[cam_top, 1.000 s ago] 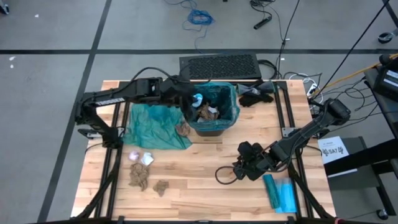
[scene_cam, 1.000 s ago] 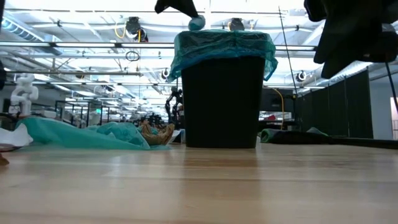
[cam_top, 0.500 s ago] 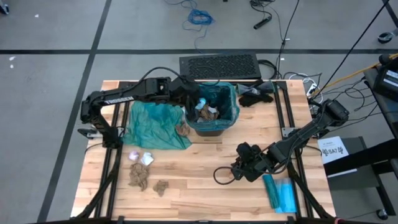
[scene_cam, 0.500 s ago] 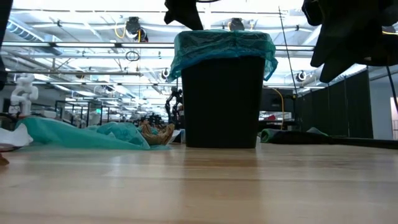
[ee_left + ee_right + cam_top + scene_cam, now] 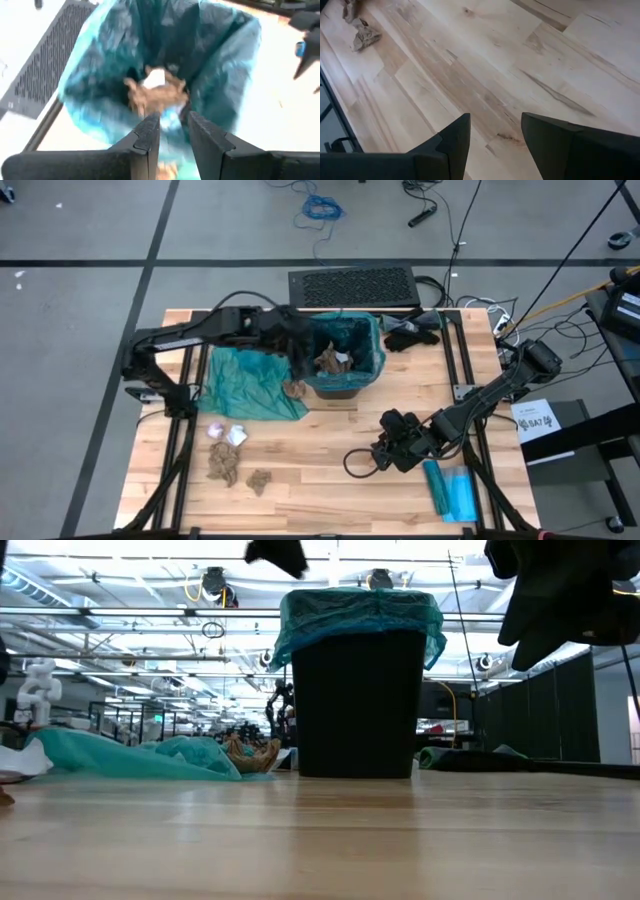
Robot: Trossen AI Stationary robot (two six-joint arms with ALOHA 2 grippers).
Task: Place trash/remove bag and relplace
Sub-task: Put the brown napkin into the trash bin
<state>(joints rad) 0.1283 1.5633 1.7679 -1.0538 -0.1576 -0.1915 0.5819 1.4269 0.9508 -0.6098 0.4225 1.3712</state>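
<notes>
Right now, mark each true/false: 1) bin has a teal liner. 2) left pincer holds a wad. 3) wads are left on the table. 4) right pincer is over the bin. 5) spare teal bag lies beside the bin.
1) True: the bin has a teal liner.
2) False: the left pincer is open and empty.
3) True: wads lie on the table.
4) False: the right pincer hangs over bare table.
5) True: the spare bag lies flat on the bin's left-arm side.

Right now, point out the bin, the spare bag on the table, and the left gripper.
bin [image 5: 372, 356]: high view, liner rim.
spare bag [image 5: 245, 380]: high view, middle.
left gripper [image 5: 172, 132]: left wrist view, between fingertips.
</notes>
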